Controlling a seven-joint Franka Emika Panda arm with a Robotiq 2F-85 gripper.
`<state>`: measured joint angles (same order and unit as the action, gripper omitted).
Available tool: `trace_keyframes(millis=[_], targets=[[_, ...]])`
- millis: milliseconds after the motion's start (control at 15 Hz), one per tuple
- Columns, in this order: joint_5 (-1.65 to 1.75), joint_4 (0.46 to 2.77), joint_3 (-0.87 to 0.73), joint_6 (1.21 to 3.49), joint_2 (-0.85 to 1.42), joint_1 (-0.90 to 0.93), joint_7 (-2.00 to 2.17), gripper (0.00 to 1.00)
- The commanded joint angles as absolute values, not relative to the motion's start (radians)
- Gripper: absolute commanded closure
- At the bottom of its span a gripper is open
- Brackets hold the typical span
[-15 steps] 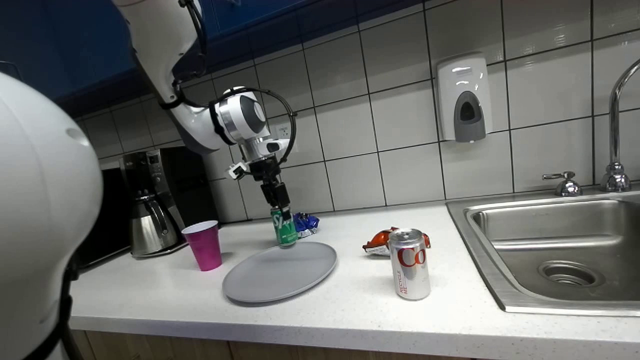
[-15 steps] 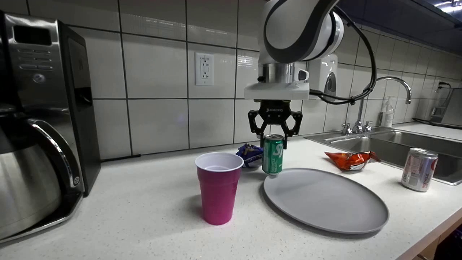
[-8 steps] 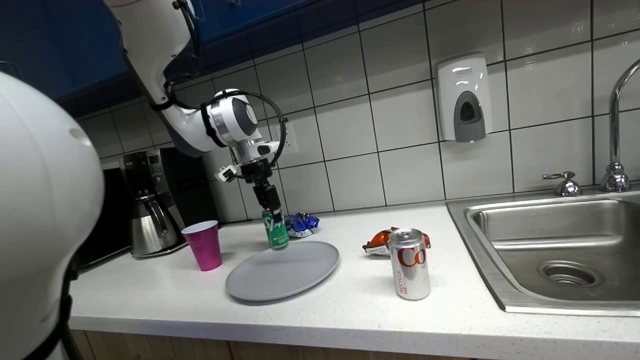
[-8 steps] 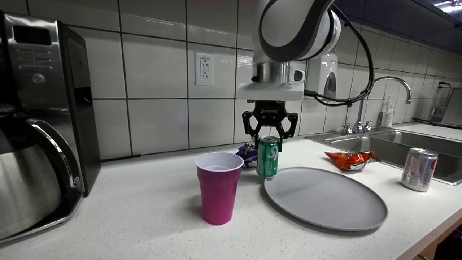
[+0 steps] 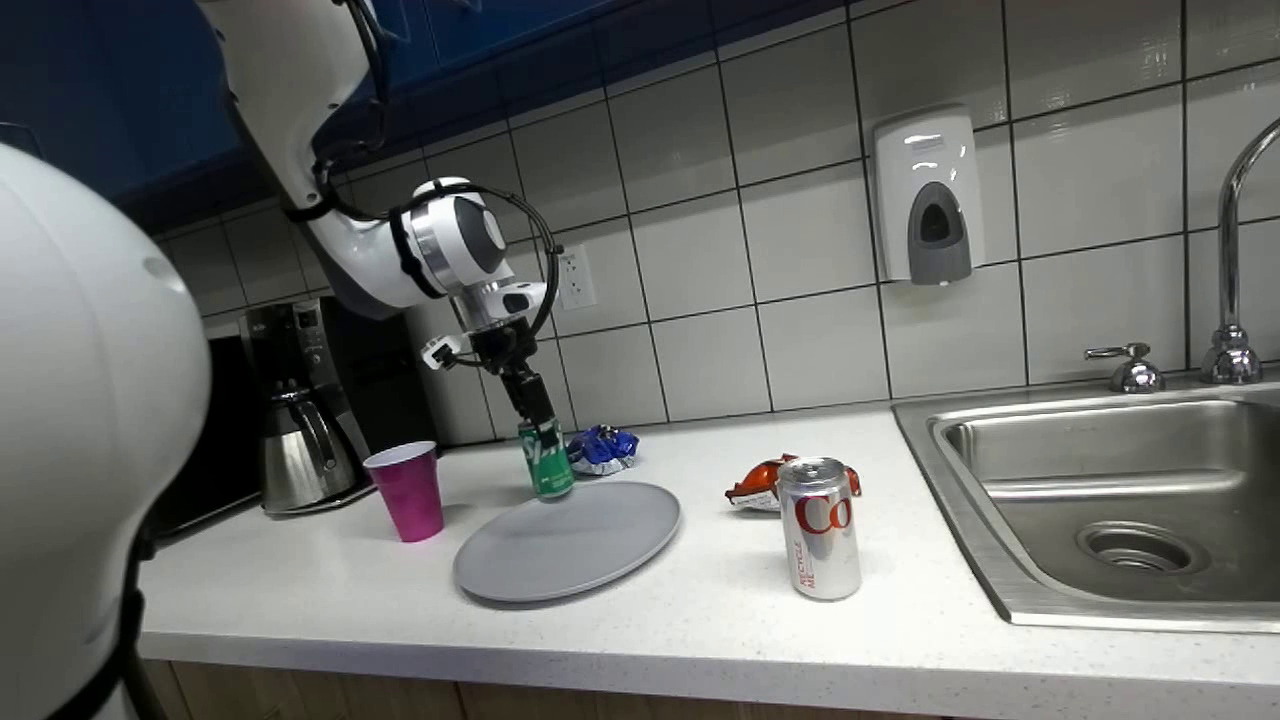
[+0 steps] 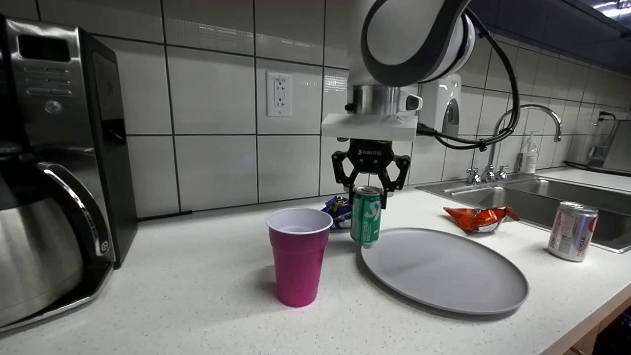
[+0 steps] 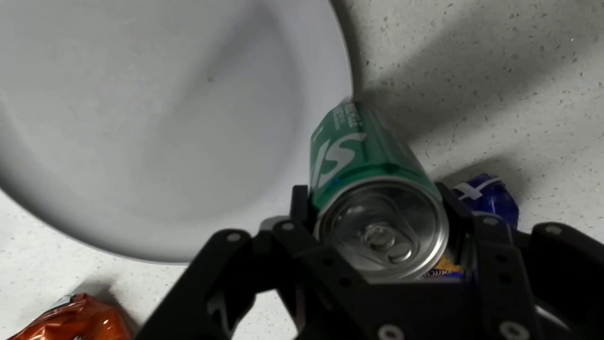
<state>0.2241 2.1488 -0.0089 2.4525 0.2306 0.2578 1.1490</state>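
Note:
My gripper (image 6: 368,198) is shut on a green Sprite can (image 6: 366,222), a finger on each side near the top. The can stands about upright in both exterior views, and in the wrist view its tab end faces the camera. Its lower end is at the rim of a round grey plate (image 6: 443,271); whether it rests on the rim or hangs just over it, I cannot tell. Close behind the can lies a crumpled blue packet (image 5: 603,450), partly hidden by gripper and can in the wrist view.
A pink cup (image 6: 298,266) stands left of the plate. On the plate's other side are an orange packet (image 6: 478,219) and a silver can (image 5: 820,530), with the sink (image 5: 958,500) beyond. A coffee maker (image 6: 54,84) occupies the left end, and a tiled wall backs the counter.
Gripper and green can have moved together a little leftward in exterior view 1, away from the blue packet. The grey plate has shifted very slightly. The grip looks the same.

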Motion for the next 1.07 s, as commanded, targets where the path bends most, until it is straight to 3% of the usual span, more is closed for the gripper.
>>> trace_keyframes(millis=[0,1000], targets=[[0.275,2.231,0.001,2.488,0.152,0.263,1.234,0.62],[0.288,2.367,0.030,2.537,0.071,0.227,1.302,0.62]])
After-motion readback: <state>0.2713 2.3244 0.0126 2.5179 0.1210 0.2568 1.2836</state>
